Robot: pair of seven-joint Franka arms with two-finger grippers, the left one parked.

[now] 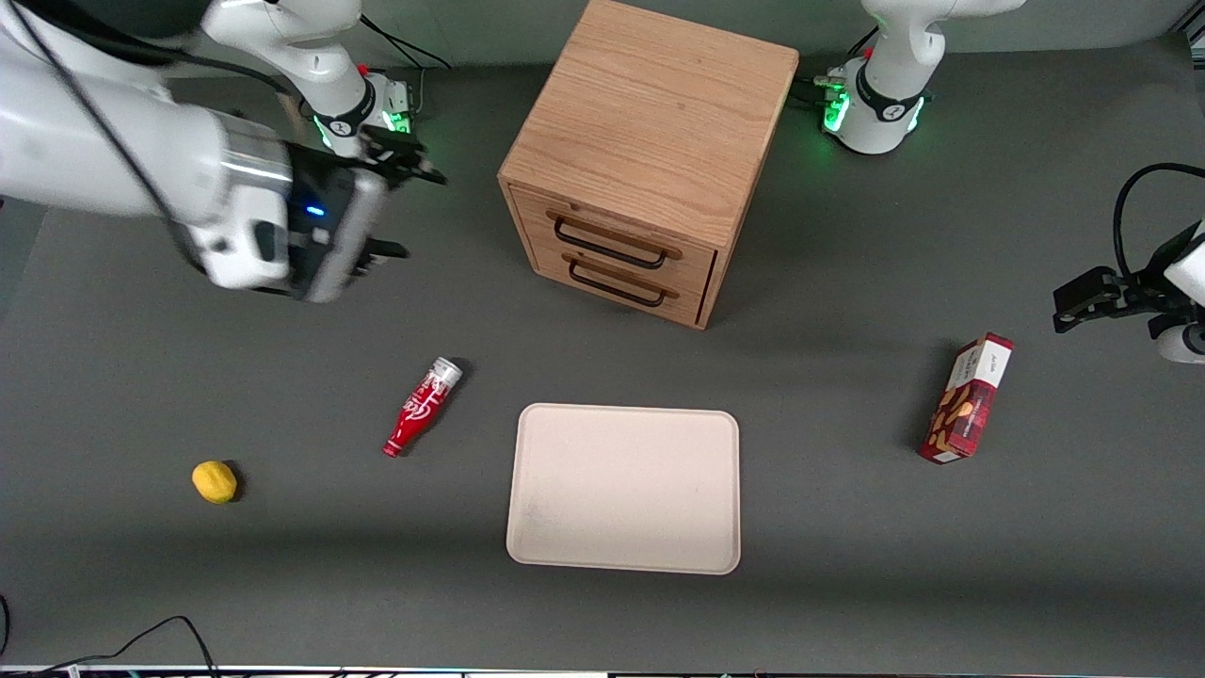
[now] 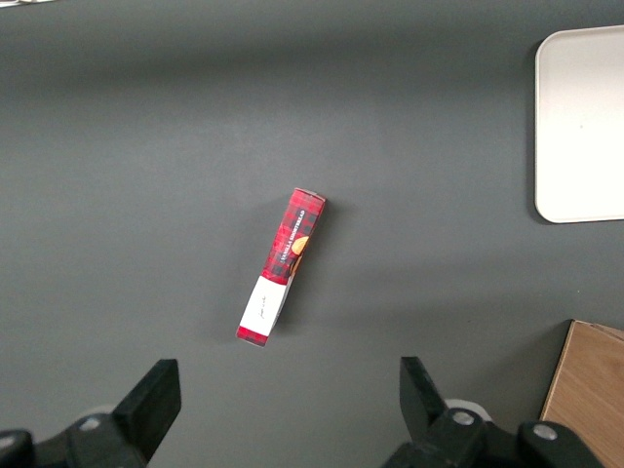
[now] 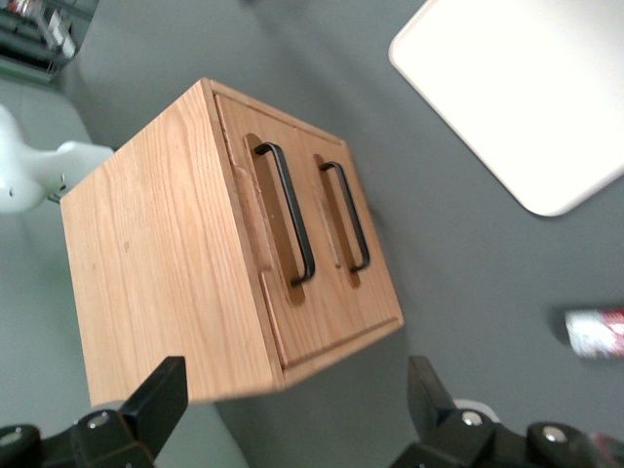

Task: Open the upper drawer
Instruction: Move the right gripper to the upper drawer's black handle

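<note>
Facing shut upper drawer [image 1: 612, 237], spread hand [image 1: 391, 212].

A beige tray [image 1: 623, 488] lies flat on the grey table [image 1: 847, 584], and the other loose things sit around it. A red bottle [image 1: 421, 408] lies on its side near the tray, toward the working arm's end of the table. A yellow lemon [image 1: 215, 481] rests farther out the same way, well apart from the tray. A red snack box [image 1: 968, 399] lies toward the parked arm's end, also well apart from the tray.
</note>
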